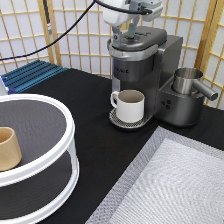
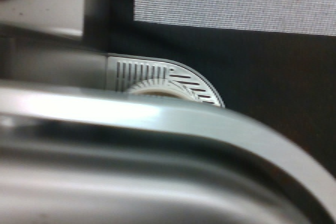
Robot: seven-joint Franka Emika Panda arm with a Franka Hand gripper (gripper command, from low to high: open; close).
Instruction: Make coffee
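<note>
Exterior: pincer (image 1: 124, 36) atop coffee maker (image 1: 142, 70).

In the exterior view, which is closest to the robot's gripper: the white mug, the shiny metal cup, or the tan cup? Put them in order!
From the gripper, above the coffee machine:
1. Shiny metal cup, on the machine's right side.
2. White ceramic mug with handle, under the spout; nearly tied with 1.
3. Tan handleless cup, on the round white shelf, far left.

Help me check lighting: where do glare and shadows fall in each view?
Exterior view: even light, soft sheen on the machine top below the hand, faint shadow under the mug. Wrist view: a bright glare band crosses the machine's lid; the drip tray beyond is duller.
</note>
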